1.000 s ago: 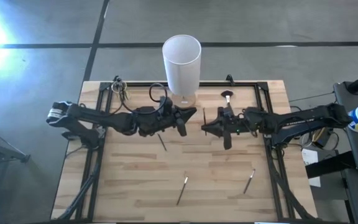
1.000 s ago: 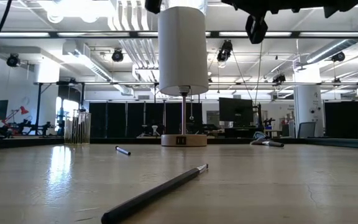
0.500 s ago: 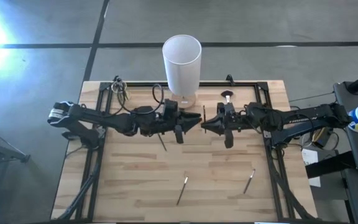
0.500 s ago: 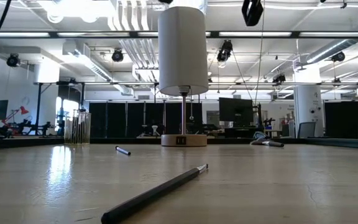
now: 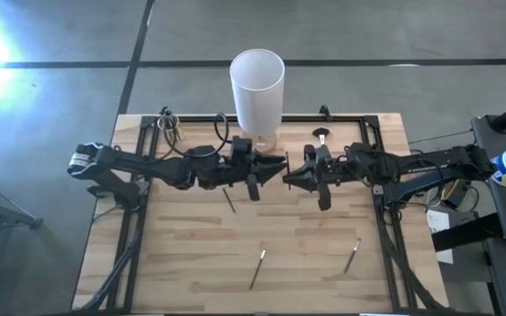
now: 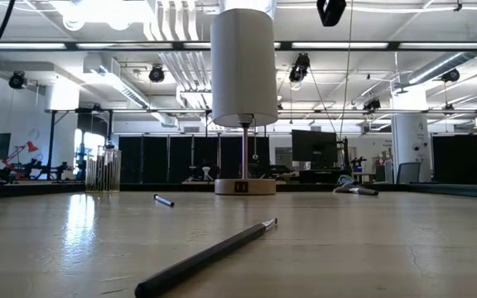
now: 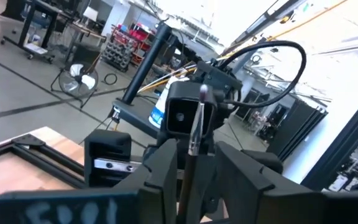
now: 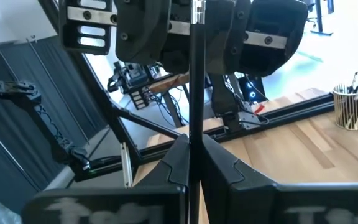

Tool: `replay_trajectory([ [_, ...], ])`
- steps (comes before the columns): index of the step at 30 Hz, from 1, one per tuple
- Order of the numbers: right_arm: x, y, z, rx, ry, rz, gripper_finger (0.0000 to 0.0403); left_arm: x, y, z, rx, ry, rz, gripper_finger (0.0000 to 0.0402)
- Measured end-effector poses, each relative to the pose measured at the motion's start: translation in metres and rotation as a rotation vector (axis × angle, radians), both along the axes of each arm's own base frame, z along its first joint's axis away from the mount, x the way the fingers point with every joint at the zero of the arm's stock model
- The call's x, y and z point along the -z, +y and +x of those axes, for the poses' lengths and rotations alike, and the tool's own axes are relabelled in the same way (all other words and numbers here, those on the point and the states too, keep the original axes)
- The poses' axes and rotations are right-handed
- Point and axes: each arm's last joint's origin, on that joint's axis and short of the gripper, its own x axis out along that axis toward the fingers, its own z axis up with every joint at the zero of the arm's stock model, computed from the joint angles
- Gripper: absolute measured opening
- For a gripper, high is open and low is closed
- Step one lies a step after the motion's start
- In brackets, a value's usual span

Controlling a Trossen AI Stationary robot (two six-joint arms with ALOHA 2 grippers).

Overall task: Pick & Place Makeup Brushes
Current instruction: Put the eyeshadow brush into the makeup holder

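I see the right claw (image 5: 290, 177) pinching a makeup brush (image 8: 196, 81) upright above mid-surface (image 5: 191, 254). The left claw (image 5: 281, 164) faces it, fingers spread around the brush. Four more brushes (image 5: 258, 267) lie on the wood.

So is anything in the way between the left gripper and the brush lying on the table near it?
Nothing visible lies between the left gripper and the table brush. But it is open around another brush, held by the right gripper.
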Motion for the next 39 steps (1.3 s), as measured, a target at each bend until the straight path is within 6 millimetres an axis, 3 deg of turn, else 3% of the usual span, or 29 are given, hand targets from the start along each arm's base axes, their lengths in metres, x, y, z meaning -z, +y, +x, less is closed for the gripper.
replay_trajectory([
  [17, -0.006, 0.001, 0.009, -0.029, -0.004, -0.007, 0.0013, -0.003, 0.001, 0.002, 0.044, -0.014, 0.054, 0.0101],
  [20, -0.005, 0.001, 0.010, -0.029, -0.001, -0.007, 0.0013, -0.002, 0.002, 0.002, 0.037, -0.013, 0.068, 0.0082],
  [24, -0.006, 0.001, 0.010, -0.029, -0.003, -0.006, 0.0013, -0.004, 0.005, 0.002, 0.026, -0.025, 0.075, 0.0022],
  [28, -0.006, 0.001, 0.010, -0.027, -0.003, 0.006, 0.0020, -0.005, 0.009, 0.001, 0.014, -0.026, 0.086, 0.0012],
  [32, -0.006, 0.001, 0.010, -0.011, -0.001, 0.011, 0.0056, -0.012, 0.013, -0.013, -0.055, 0.037, 0.115, 0.0008],
  [39, -0.003, 0.001, 0.009, -0.020, 0.044, 0.031, 0.0111, -0.024, 0.026, -0.064, -0.281, 0.190, 0.151, 0.0005],
])
